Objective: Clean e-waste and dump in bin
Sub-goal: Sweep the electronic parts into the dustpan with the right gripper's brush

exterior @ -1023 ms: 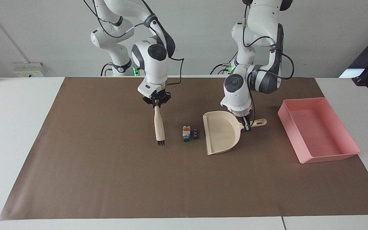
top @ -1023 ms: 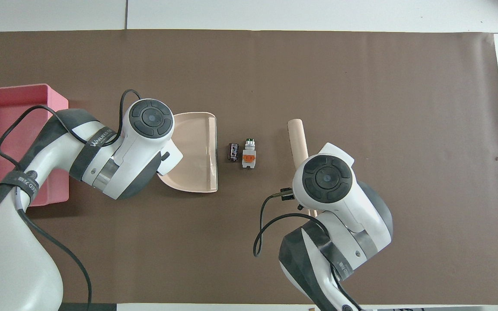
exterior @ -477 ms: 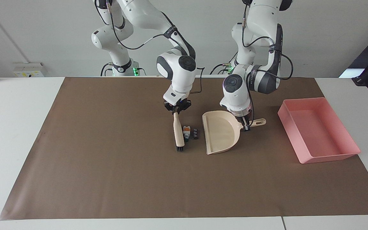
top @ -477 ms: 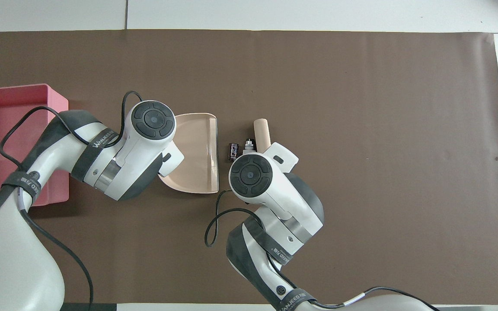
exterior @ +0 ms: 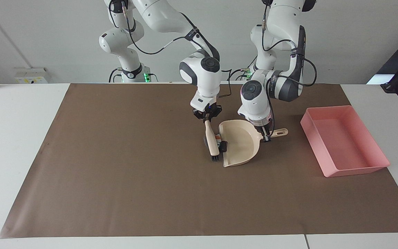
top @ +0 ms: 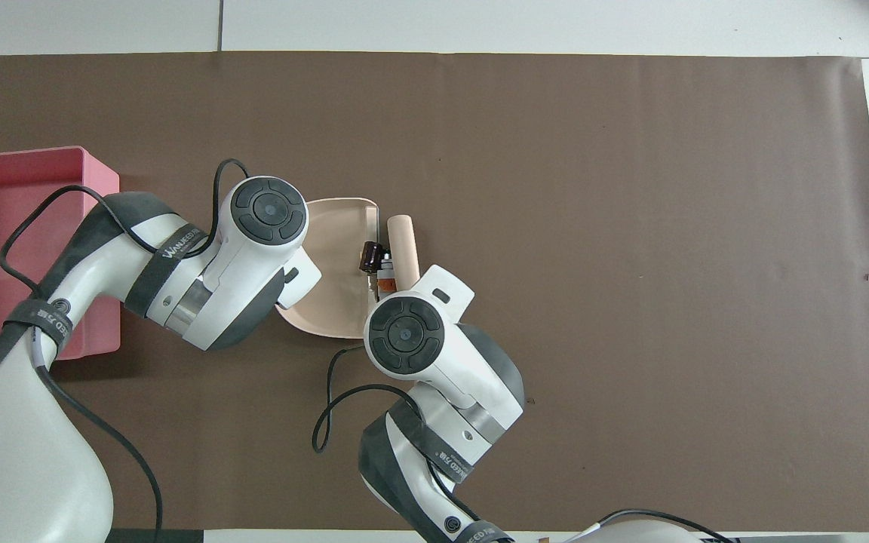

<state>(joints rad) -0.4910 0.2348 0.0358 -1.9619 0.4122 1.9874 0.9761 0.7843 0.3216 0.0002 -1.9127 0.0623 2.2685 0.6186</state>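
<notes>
I see the pink bin (exterior: 346, 141) well off from both sets of jaws, at the left arm's end of the table. My left gripper (exterior: 265, 135) is clamped on the dustpan (exterior: 240, 145) handle; the pan looks light and stiff, best held there. My right gripper (exterior: 207, 117) is clamped on the brush (exterior: 212, 141) handle, bristles below it at the pan's lip. The e-waste (top: 376, 260) sits there, tiny, hard, likely to skitter, so I'd sweep rather than pinch.
</notes>
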